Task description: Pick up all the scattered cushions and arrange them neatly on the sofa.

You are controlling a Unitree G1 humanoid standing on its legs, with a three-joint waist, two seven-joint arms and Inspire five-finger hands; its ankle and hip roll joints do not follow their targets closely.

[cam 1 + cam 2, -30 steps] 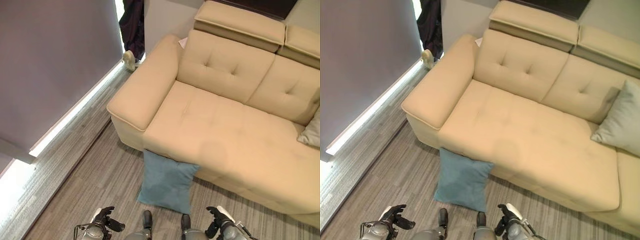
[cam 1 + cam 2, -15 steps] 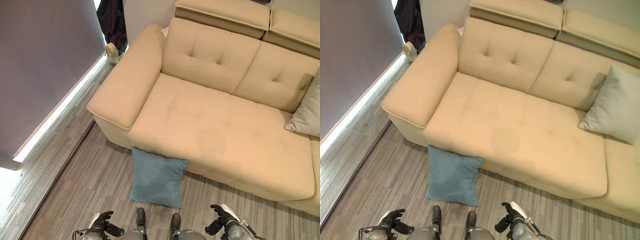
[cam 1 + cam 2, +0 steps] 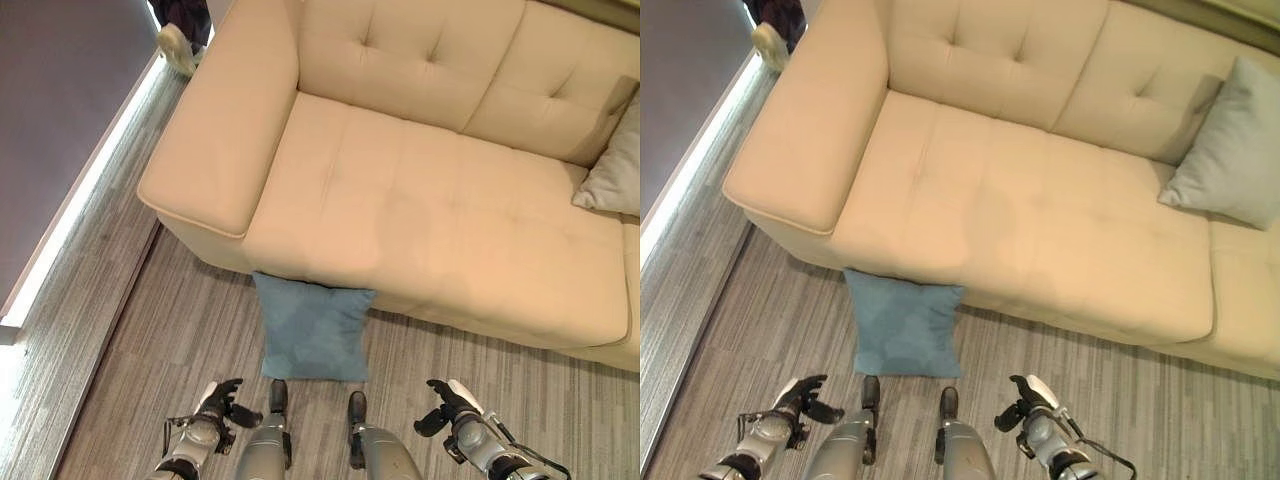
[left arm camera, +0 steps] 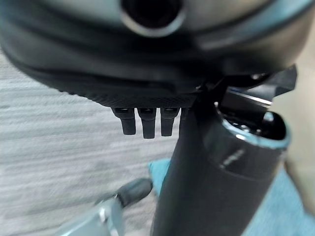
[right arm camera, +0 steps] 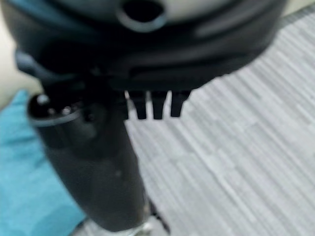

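Observation:
A blue cushion [image 3: 312, 330] stands on the grey wood floor, leaning against the front of the beige sofa [image 3: 430, 220]. It shows again past each hand, as a blue cushion [image 5: 24, 172] in the right wrist view and as its edge [image 4: 295, 209] in the left wrist view. A pale grey cushion [image 3: 1230, 150] rests against the sofa's backrest at the right. My left hand [image 3: 222, 398] hangs low, below and left of the blue cushion, open and holding nothing. My right hand [image 3: 447, 400] hangs low to its right, also open and apart from it.
The sofa's wide armrest [image 3: 225, 130] lies left of the seat. A dark wall with a bright strip [image 3: 70, 220] at its foot runs along the left. A dark curtain hangs at the far end of that strip, with a pale object at its foot.
The whole picture has shifted: the camera has come nearer and looks further down, so the sofa seat sits larger and the blue cushion higher. Both hands stay low and open.

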